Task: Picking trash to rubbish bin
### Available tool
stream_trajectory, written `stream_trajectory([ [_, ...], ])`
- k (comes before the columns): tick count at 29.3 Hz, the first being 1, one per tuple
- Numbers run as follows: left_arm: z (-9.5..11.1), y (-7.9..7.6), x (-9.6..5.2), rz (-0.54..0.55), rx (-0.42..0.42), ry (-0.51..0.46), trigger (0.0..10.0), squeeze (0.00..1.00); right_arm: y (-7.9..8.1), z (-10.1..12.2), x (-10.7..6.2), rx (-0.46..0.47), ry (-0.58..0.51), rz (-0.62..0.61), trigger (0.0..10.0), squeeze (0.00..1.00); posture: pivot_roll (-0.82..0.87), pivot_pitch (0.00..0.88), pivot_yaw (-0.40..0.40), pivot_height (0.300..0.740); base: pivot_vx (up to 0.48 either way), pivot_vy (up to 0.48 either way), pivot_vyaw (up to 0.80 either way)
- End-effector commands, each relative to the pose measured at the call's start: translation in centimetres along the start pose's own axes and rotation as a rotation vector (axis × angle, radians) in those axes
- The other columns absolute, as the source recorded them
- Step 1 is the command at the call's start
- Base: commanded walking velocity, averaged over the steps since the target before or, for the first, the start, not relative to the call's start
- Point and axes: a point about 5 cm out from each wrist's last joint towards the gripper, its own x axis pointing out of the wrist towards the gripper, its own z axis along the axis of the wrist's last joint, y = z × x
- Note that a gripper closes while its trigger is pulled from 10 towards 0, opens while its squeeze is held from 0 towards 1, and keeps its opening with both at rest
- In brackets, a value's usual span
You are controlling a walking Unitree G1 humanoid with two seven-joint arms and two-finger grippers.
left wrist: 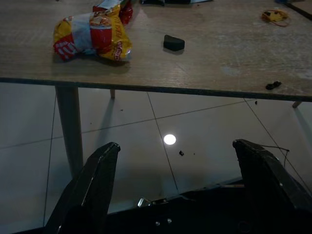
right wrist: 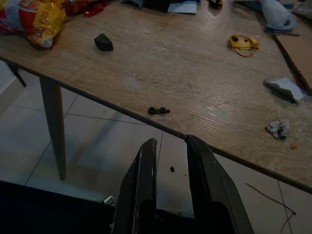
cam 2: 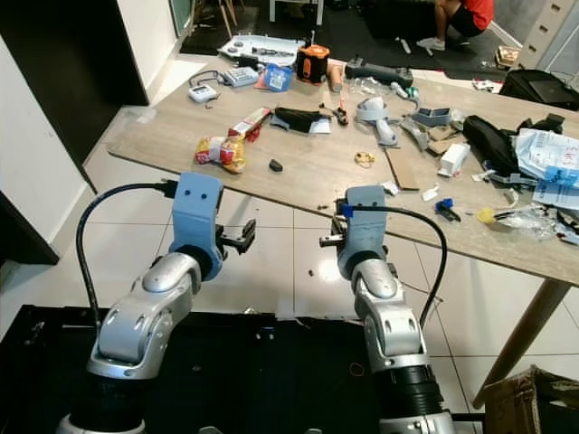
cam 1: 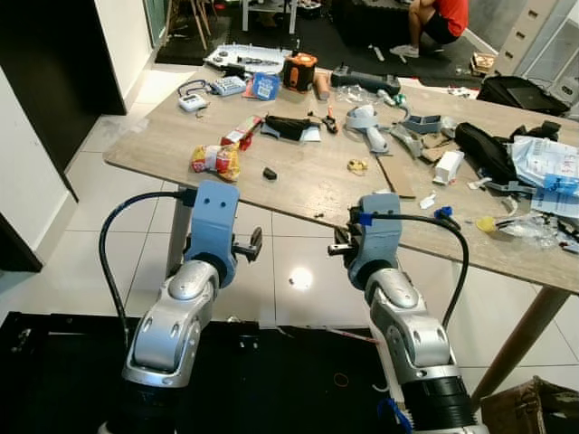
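Crumpled snack bag point(cam 1: 216, 160) lies on the surface beyond the spread-open left pincer point(left wrist: 173, 187), probably nearer than the nearly clenched, empty right pincer point(right wrist: 170, 183)

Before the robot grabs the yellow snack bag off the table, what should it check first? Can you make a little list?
1. Snack bag within sight, lying near the table edge: ok.
2. Left gripper open wide enough for the bag: ok.
3. Left gripper over the bag: not ok, it hangs before the table edge.
4. Right gripper out of the way: ok, fingers nearly together, short of the edge.
5. Small black block apart from the bag: ok.
6. Rubbish bin located: cannot tell.
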Motion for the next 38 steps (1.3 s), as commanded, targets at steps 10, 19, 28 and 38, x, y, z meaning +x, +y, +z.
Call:
stream_trajectory([
  [10, -0.45, 0.09, 0.06, 0.01, -0.011, 0.032, 10.0, 0.0, -0.35, -0.13, -0.06, 0.0, 0.01, -0.013, 10.0, 0.0, 0.12, 0.12, -0.06, 0.74, 0.0, 0.0, 0.0],
  [19, -0.31, -0.12, 0.02, 0.006, -0.025, 0.016, 10.0, 0.0, -0.17, -0.01, -0.05, 0.025, 0.003, 0.001, 10.0, 0.0, 0.12, 0.118, -0.061, 0.74, 0.0, 0.0, -0.23],
  [28, -0.06, 0.07, 0.04, 0.026, -0.015, -0.007, 10.0, 0.0, -0.34, 0.24, -0.06, 0.025, -0.008, -0.007, 10.0, 0.0, 0.11, 0.109, -0.06, 0.74, 0.0, 0.0, -0.8],
  [38, 0.02, 0.09, -0.06, 0.023, -0.044, -0.031, 10.0, 0.0, -0.64, 0.36, -0.1, 0.037, -0.011, -0.032, 10.0, 0.0, 0.1, 0.087, -0.051, 0.74, 0.0, 0.0, -0.8],
])
